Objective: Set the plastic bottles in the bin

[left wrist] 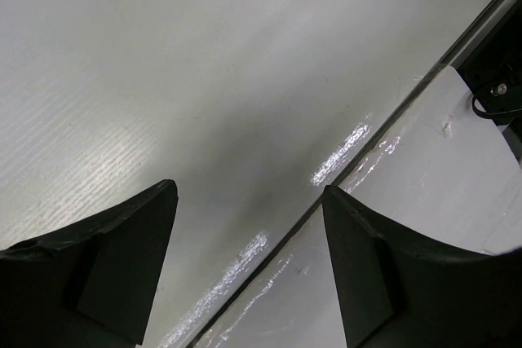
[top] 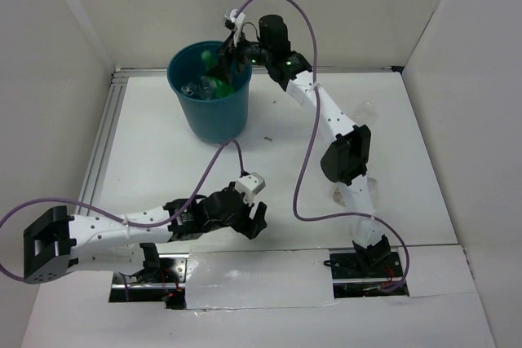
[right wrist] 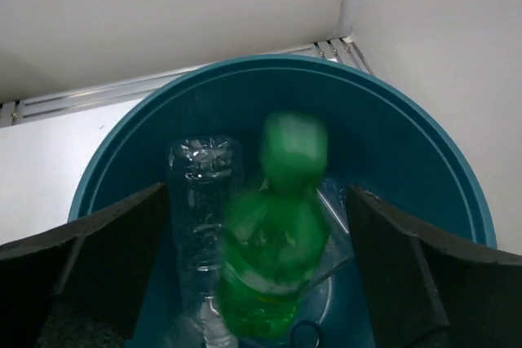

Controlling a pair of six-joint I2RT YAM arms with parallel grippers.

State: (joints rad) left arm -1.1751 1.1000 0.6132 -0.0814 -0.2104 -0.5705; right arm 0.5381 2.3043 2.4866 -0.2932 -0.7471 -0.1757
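The dark teal bin stands at the back of the table. My right gripper hangs over its far rim, open. In the right wrist view a green bottle shows blurred between my open fingers, inside the bin, touching neither finger. A clear crinkled bottle stands in the bin beside it. From the top, green and clear plastic show inside. My left gripper is open and empty, low over the table's front edge. Its fingers frame bare table.
White walls enclose the table on the left, back and right. An aluminium rail runs along the left edge. A taped white strip lies at the front by the arm bases. Purple cables loop over the table.
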